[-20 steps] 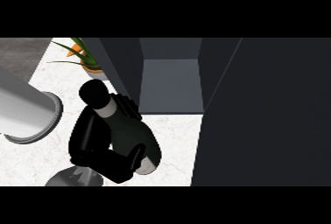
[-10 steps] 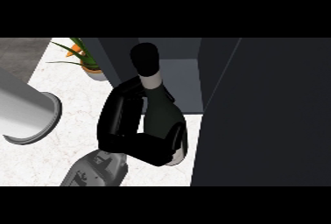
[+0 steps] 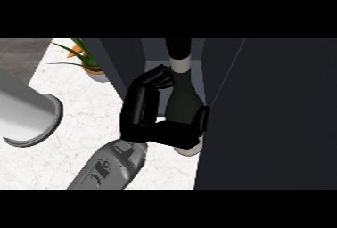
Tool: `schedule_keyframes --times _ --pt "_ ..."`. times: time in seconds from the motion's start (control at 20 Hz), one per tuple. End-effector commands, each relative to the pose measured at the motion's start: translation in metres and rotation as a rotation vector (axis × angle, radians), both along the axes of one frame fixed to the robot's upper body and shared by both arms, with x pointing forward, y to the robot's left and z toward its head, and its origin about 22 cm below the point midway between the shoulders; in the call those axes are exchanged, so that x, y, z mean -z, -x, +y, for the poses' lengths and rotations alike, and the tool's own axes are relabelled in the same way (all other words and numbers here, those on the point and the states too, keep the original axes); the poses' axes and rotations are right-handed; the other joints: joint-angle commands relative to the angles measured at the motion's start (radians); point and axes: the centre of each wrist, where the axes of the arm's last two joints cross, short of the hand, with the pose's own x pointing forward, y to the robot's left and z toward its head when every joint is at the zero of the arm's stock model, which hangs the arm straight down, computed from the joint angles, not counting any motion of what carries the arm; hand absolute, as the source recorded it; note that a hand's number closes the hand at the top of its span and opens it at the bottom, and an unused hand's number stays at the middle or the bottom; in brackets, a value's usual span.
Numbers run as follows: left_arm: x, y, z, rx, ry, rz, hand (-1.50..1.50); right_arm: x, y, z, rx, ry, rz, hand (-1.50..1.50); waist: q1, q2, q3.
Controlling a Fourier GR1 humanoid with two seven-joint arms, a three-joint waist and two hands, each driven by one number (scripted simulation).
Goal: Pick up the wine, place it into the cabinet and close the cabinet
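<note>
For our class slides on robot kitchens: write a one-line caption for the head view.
Left hand curled round the wine bottle at the mouth of the open cabinet.

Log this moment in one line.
left hand: shut on wine bottle | bottle: neck at cabinet opening | cabinet: not closed

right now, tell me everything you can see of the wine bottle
The wine bottle is dark green, glass by its look, with a black cap, a pale band on the neck and a pale base. It is at the mouth of the open cabinet, neck pointing up the view. The hand is curled round its body, fingers on its left side, thumb across the lower right.
</note>
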Motion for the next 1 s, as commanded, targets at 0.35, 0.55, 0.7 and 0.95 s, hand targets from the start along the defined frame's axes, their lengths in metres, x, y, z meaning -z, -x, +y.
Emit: schedule_keyframes --times 0.35,0.55,0.7,0.95 --pt "0.013 -0.035 -0.001 -0.046 0.025 0.011 1.5 -0.022 0.032 -0.006 -0.058 -0.019 -0.026 -1.5 -0.005 0.001 0.0" --pt "0.044 -0.022 -0.009 -0.074 0.054 0.042 1.5 -0.015 0.032 -0.007 -0.063 -0.036 -0.04 -1.5 -0.01 0.001 0.0" --pt "0.048 -0.022 -0.02 -0.073 0.055 0.033 1.5 -0.012 0.012 0.002 -0.044 -0.051 -0.026 -1.5 -0.004 0.002 0.0" --pt "0.071 -0.021 -0.013 -0.111 -0.004 0.037 1.5 -0.01 0.015 -0.005 -0.061 -0.031 -0.041 -1.5 0.0 0.001 0.0"
